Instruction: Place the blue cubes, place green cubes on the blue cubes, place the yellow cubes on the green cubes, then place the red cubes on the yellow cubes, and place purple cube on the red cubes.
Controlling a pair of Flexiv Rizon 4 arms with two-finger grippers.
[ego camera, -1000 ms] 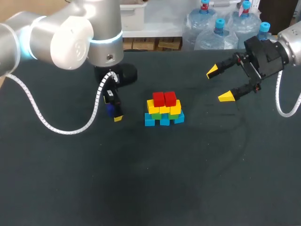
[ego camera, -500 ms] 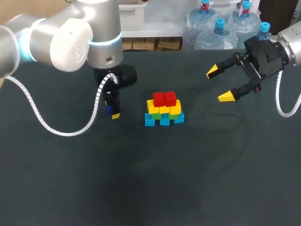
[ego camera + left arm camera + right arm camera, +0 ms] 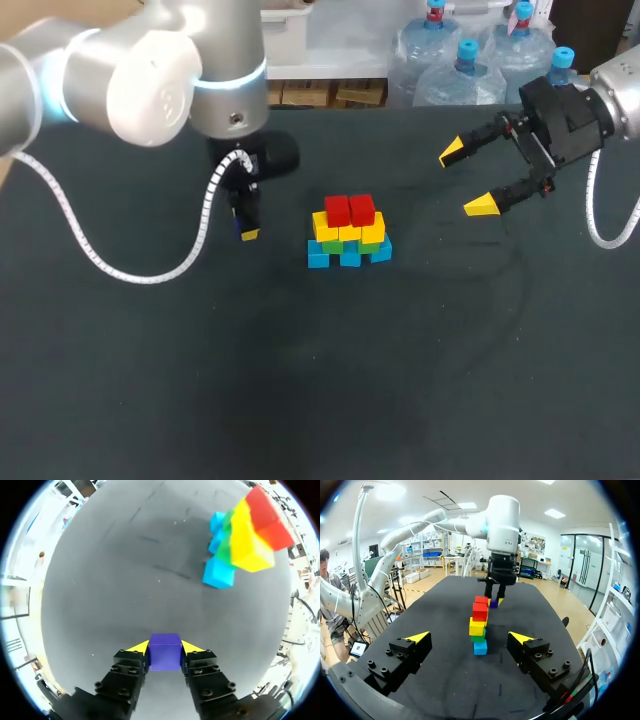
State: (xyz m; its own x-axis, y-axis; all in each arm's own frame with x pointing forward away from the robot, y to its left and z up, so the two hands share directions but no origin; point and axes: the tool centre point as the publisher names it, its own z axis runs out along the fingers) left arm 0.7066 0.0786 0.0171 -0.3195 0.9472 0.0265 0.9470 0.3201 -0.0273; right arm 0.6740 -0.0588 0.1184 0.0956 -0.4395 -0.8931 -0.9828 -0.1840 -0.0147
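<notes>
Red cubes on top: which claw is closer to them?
Left. The left claw, holding the purple cube, is close beside the red cubes; the open right claw is farther off.

Blue cubes (image 3: 350,257): three show along the near face, flat on the table, forming the base of the stack.
Green cubes (image 3: 331,246): directly on the blue cubes, mostly hidden, showing only as thin strips.
Yellow cubes (image 3: 349,233): row of three over the green, edges roughly flush with the blue cubes below.
Red cubes (image 3: 349,210): two side by side, touching, centred on top of the stack above the blue cubes.
Purple cube (image 3: 165,651): upright and square, pinched on two sides by the left gripper (image 3: 166,647), well apart from the blue cubes, on their left.
</notes>
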